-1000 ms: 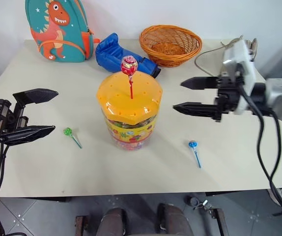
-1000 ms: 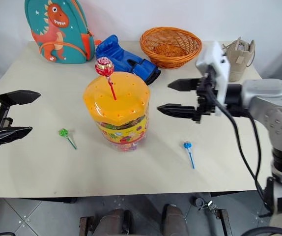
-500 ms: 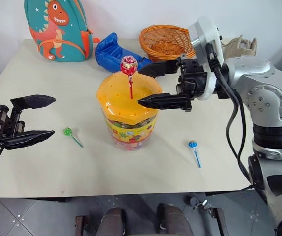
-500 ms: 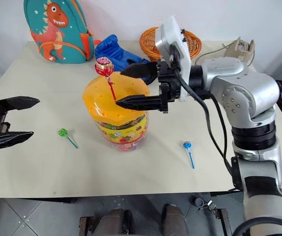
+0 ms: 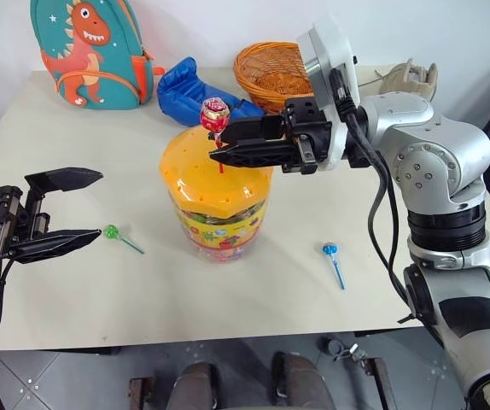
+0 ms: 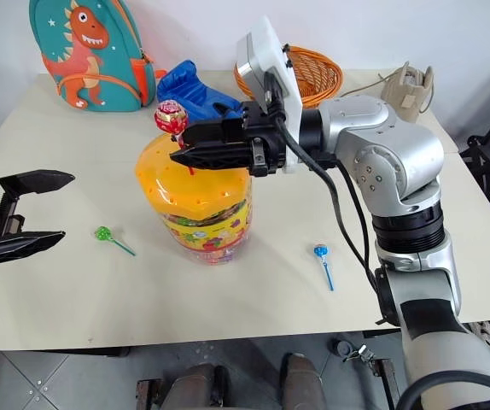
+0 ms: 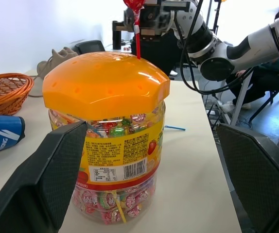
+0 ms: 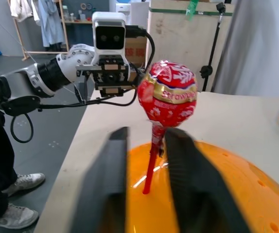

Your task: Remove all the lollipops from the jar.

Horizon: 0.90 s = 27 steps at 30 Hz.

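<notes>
The last lollipop in the jar, a round red-pink wrapped candy on a thin red stick (image 5: pixel 215 115), stands upright in 1 of the small holes of the wide orange-yellow faceted lid of the clear plastic jar (image 5: pixel 217 205), which sits mid-table on the pale table (image 5: pixel 74 290). Its long axis runs straight up out of the lid, so the coming move looks like a plain vertical pull along the stick.

The right pincer (image 5: pixel 219 154) reaches in level from the robot's right, its 2 black fingers lying across the lid and drawn nearly together about the stick just under the candy head. In the right wrist view the fingers (image 8: pixel 111 184) flank the stick closely; the grip is not made yet, as they are still closing.

The left pincer (image 5: pixel 78 209) hangs well apart to the jar's left, fingers spread wide and holding nothing, so the right arm is plainly the nearer.

The green lollipop (image 5: pixel 111 232) and the blue lollipop (image 5: pixel 330 250) already lie on the table, 1 on each side of the jar.
</notes>
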Each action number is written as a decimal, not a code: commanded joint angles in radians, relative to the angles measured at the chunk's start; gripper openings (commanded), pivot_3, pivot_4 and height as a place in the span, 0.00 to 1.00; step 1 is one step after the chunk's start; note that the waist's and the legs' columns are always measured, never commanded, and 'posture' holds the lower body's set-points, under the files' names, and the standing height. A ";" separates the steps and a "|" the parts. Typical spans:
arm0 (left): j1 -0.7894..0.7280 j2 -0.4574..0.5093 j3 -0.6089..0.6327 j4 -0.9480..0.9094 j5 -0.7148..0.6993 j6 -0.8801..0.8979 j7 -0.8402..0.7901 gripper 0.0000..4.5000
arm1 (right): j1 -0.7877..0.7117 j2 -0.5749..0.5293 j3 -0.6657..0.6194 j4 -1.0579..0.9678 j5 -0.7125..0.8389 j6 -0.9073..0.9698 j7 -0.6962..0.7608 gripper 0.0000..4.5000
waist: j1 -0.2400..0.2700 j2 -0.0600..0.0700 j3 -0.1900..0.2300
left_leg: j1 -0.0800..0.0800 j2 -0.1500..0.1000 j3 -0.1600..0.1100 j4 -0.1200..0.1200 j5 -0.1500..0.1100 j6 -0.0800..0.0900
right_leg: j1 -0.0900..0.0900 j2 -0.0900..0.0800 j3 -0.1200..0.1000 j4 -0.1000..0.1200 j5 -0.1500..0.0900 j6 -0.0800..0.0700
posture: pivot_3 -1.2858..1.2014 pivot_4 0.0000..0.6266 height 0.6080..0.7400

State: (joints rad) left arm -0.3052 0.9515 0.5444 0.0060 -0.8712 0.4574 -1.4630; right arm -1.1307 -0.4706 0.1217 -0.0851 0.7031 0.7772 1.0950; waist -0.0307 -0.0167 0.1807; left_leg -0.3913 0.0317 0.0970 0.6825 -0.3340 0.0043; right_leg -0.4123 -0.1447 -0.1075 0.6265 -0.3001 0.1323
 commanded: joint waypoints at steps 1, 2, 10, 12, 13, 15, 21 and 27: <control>-0.008 -0.004 0.016 -0.042 -0.026 -0.006 0.006 1.00 | -0.034 0.009 -0.026 -0.018 -0.001 -0.031 0.003 0.01 | 0.000 0.000 0.000 | 0.000 0.000 0.000 0.000 0.000 0.000 | 0.000 0.000 0.000 0.000 0.000 0.000 | 0.52 0.24 1.00; -0.011 -0.006 0.012 -0.044 -0.027 -0.006 0.007 1.00 | -0.035 0.010 -0.027 -0.018 -0.003 -0.035 0.004 0.01 | 0.000 0.000 0.000 | 0.000 0.000 0.000 0.000 0.000 0.000 | 0.000 0.000 0.000 0.000 0.000 0.000 | 0.52 0.24 1.00; -0.068 -0.027 -0.051 -0.058 -0.037 0.005 -0.001 1.00 | -0.096 0.012 -0.078 0.025 -0.007 -0.061 -0.007 0.01 | 0.001 0.000 0.000 | 0.000 0.000 0.000 0.000 0.000 0.000 | 0.000 0.000 0.000 0.000 0.000 0.000 | 0.52 0.24 1.00; -0.095 -0.039 -0.078 -0.060 -0.039 0.008 -0.004 1.00 | -0.126 0.003 -0.103 0.059 -0.010 -0.070 -0.012 0.01 | 0.002 0.000 0.000 | 0.000 0.000 0.000 0.000 0.000 0.000 | 0.000 0.000 0.000 0.000 0.000 0.000 | 0.52 0.24 1.00; -0.103 -0.043 -0.085 -0.061 -0.038 0.010 -0.004 1.00 | -0.135 0.000 -0.111 0.071 -0.011 -0.072 -0.014 0.01 | 0.001 0.000 0.000 | 0.000 0.000 0.000 0.000 0.000 0.000 | 0.000 0.000 0.000 0.000 0.000 0.000 | 0.52 0.24 1.00; -0.124 -0.050 -0.106 -0.063 -0.038 0.012 -0.012 1.00 | -0.147 -0.025 -0.119 0.101 -0.035 -0.080 -0.016 0.01 | 0.001 0.000 0.000 | 0.000 0.000 0.000 0.000 0.000 0.000 | 0.000 0.000 0.000 0.000 0.000 0.000 | 0.52 0.24 1.00; -0.172 -0.061 -0.166 -0.113 -0.062 0.043 -0.029 1.00 | -0.107 -0.269 -0.130 0.095 -0.081 0.097 -0.026 0.01 | 0.007 0.000 0.000 | 0.000 -0.001 0.000 0.000 0.000 0.000 | 0.000 0.000 0.000 0.000 0.000 0.000 | 0.52 0.24 1.00; -0.191 -0.059 -0.208 -0.182 -0.070 0.069 -0.035 1.00 | 0.146 -0.512 -0.163 -0.055 -0.027 0.398 -0.076 0.01 | 0.005 0.000 0.000 | -0.001 -0.001 0.000 0.000 -0.001 0.001 | 0.001 -0.001 0.000 -0.001 0.000 0.000 | 0.52 0.24 1.00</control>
State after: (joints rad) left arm -0.4783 0.8809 0.3363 -0.1299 -0.9166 0.5200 -1.4957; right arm -1.0003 -0.9521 0.0100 -0.0781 0.6344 1.1068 1.0281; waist -0.0258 -0.0170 0.1806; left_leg -0.3923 0.0311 0.0979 0.6824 -0.3349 0.0056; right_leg -0.4120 -0.1459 -0.1077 0.6249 -0.3000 0.1323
